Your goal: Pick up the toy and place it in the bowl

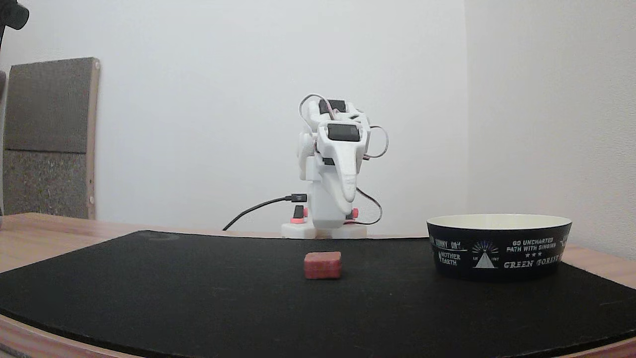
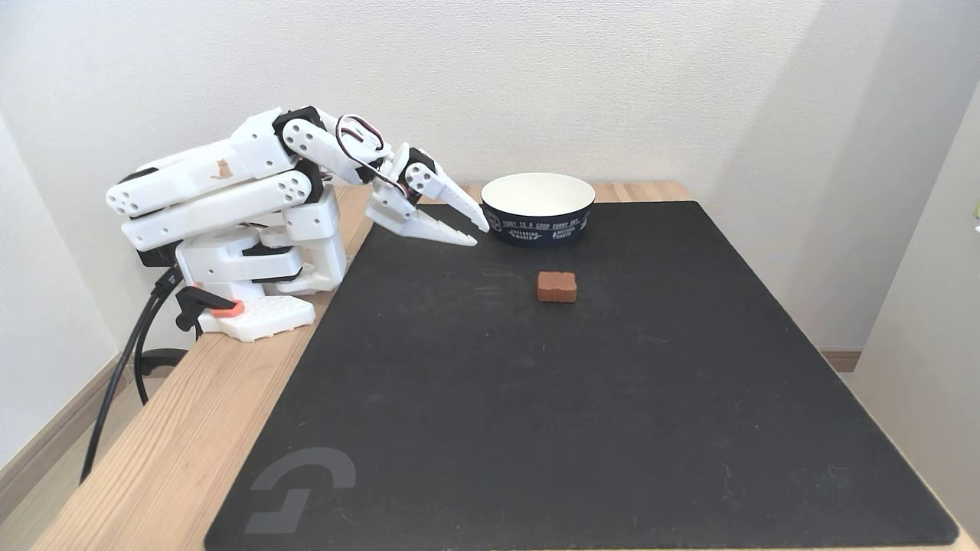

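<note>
While the arm sits folded low over its base, I see the hand (image 2: 478, 233) empty, its jaws only narrowly parted, hovering above the mat's (image 2: 582, 428) edge well off to the side of the bowl (image 2: 538, 187). The toy (image 2: 556, 286) lies flat on the mat, apart from both hand and bowl. My worry is the approach: with so slim a gap, I could knock the toy aside instead of straddling it. Swinging out carelessly, I might also clip the bowl's near wall and shove it across the tabletop (image 2: 176, 451).
</note>
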You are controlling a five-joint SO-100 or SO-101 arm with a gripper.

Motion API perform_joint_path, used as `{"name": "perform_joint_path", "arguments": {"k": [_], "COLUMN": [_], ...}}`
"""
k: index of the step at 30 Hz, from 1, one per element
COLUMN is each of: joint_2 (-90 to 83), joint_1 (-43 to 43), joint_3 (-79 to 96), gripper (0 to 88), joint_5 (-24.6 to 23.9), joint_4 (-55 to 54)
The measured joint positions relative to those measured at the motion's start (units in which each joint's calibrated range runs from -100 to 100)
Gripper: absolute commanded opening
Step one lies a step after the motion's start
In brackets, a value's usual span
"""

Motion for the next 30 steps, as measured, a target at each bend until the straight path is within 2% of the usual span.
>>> {"name": "perform_joint_path", "arguments": {"k": [4, 5, 12, 18, 23, 30], "joint_2": [0.00, 0.00, 0.00, 2.66, 18.73, 61.45], "joint_1": [0.00, 0.00, 0.00, 3.33, 5.58, 5.49], "joint_3": [0.00, 0.00, 0.00, -2.46, -19.93, -47.14], "gripper": [39.4, 41.7, 42.4, 42.4, 42.4, 42.4], "joint_5": [0.00, 0.00, 0.00, 0.00, 0.00, 0.00], "joint_4": [0.00, 0.00, 0.00, 0.00, 3.04, 2.53]}}
